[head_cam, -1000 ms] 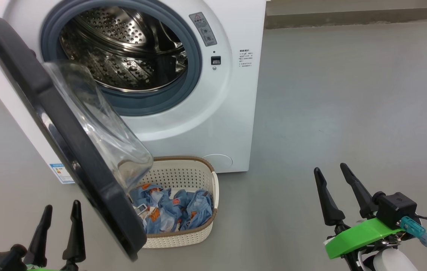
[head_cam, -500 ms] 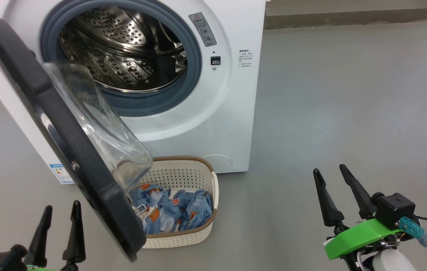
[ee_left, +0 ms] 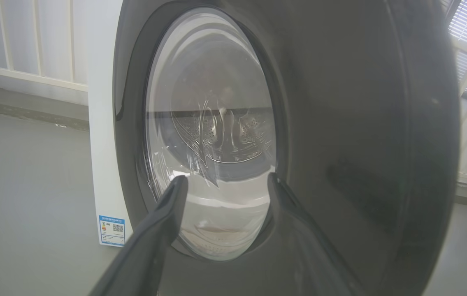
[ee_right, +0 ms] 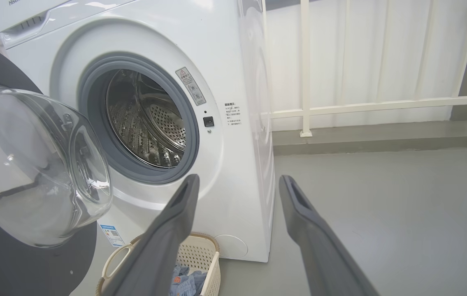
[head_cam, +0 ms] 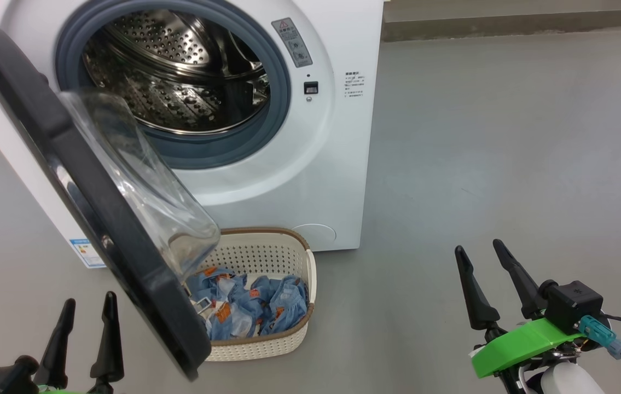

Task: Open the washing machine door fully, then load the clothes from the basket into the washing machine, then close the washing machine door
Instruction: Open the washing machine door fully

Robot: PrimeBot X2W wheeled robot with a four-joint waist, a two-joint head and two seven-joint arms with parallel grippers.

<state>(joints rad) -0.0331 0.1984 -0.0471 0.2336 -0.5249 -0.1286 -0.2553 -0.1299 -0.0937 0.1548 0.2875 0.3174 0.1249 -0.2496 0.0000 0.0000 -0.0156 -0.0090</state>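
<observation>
Glossy black-rimmed round washing machine door (head_cam: 146, 295) stands part open over the cream perforated plastic basket (head_cam: 266, 346), where the light blue printed clothes (head_cam: 266, 306) lie unloaded. Your left gripper (head_cam: 90, 300) and right gripper (head_cam: 479, 246) hang empty, jaws apart; you have full opening, loading and closing left.

Left claw (head_cam: 90, 298) sits low, just left of the washing machine door (head_cam: 151, 306), fingers pointing up and spread apart, nothing between them. In its wrist view the two fingers (ee_left: 163, 222) aim at that door's outer face. Right claw (head_cam: 479, 246) hangs well to the right of the door, also spread and empty, with a green bracket (head_cam: 523, 342) and black camera block (head_cam: 573, 303) at the wrist.
</observation>
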